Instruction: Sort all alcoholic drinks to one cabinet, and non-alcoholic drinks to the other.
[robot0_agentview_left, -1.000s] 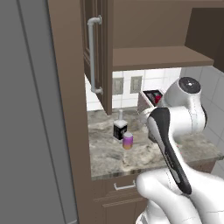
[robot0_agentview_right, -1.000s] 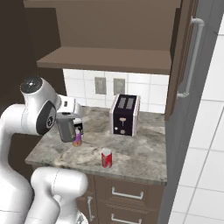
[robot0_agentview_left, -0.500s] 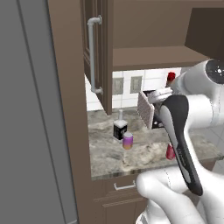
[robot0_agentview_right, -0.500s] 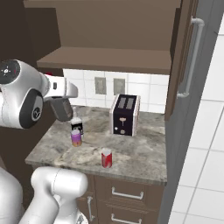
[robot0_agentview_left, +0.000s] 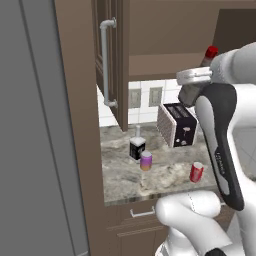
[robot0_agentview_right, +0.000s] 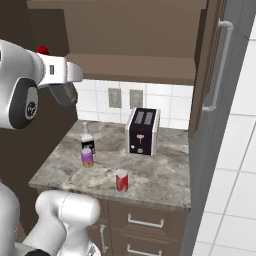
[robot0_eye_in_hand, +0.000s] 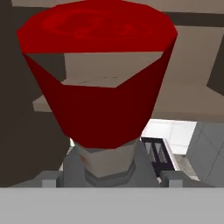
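The red-capped bottle (robot0_eye_in_hand: 103, 164) is cut off at the lower edge of the hand view; the toaster (robot0_eye_in_hand: 158, 154) is partly hidden behind it.

No legible txt; square bottle (robot0_agentview_left: 137, 146) label & cans too blurry.

Colours we are seeing on the mottled grey counter (robot0_agentview_right: 165, 175)

We are looking at a red cap (robot0_eye_in_hand: 98, 74), a purple-and-orange can (robot0_agentview_left: 146, 161), a red can (robot0_agentview_right: 121, 180), a black-labelled bottle (robot0_agentview_left: 136, 146) and a black toaster (robot0_agentview_right: 143, 131).
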